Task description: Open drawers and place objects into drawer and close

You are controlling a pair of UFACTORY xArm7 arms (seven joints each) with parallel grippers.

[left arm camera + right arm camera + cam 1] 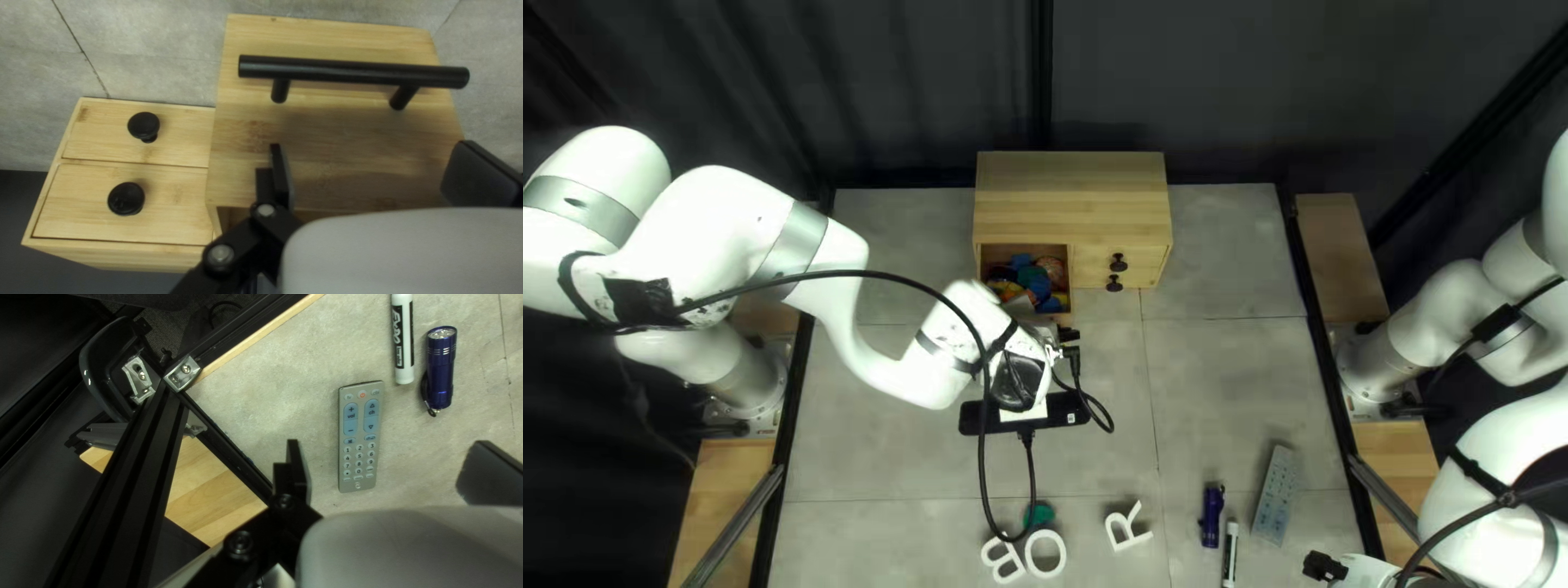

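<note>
My left gripper (1019, 381) hangs in front of the wooden cabinet (1073, 196), its fingertips hidden in the top left view. The cabinet's open drawer (987, 255) holds colourful items (1035, 279). In the left wrist view the left gripper (378, 174) is open over the pulled-out drawer front (338, 125), its black bar handle (354, 71) ahead of the fingers. My right gripper (1359, 571) is at the bottom right of the top left view. In its wrist view the right gripper (384, 471) stands open, with a remote (360, 436), a blue flashlight (440, 367) and a marker (403, 340) ahead.
Two closed drawers with black knobs (144, 126) adjoin the open one. White letters B (1002, 560), O (1046, 553) and R (1127, 527) lie near the table's front edge, beside a green object (1041, 514). A cable (981, 436) loops from my left arm.
</note>
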